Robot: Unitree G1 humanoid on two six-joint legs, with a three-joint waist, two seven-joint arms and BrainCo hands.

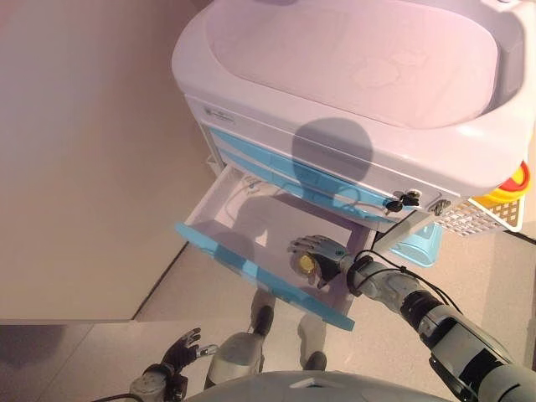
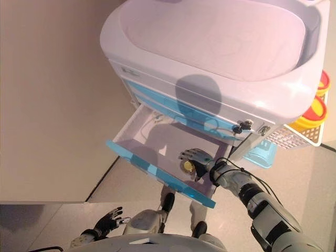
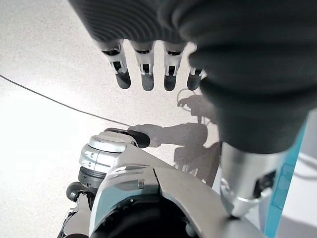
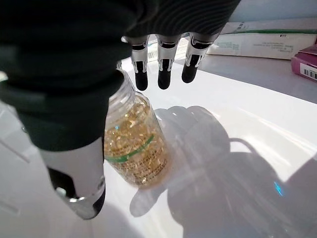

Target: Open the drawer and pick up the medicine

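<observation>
The white cart (image 1: 352, 75) has blue-fronted drawers, and its lower drawer (image 1: 251, 270) is pulled out towards me. My right hand (image 1: 322, 255) is inside the drawer at its right end. A clear medicine bottle of yellow capsules (image 4: 133, 144) with a yellow cap (image 1: 307, 265) lies between its thumb (image 4: 79, 183) and its fingers (image 4: 163, 69). The fingers are straight past the bottle and the thumb lies along its side. My left hand (image 1: 180, 352) hangs low by my side, fingers relaxed, holding nothing.
A white box (image 4: 257, 44) and a pink box (image 4: 304, 67) lie at the drawer's far side. Keys (image 1: 404, 199) hang in the cart's lock. A white basket with yellow containers (image 1: 498, 205) and a light blue bin (image 1: 414, 244) hang on the cart's right. A beige wall (image 1: 84, 167) stands left.
</observation>
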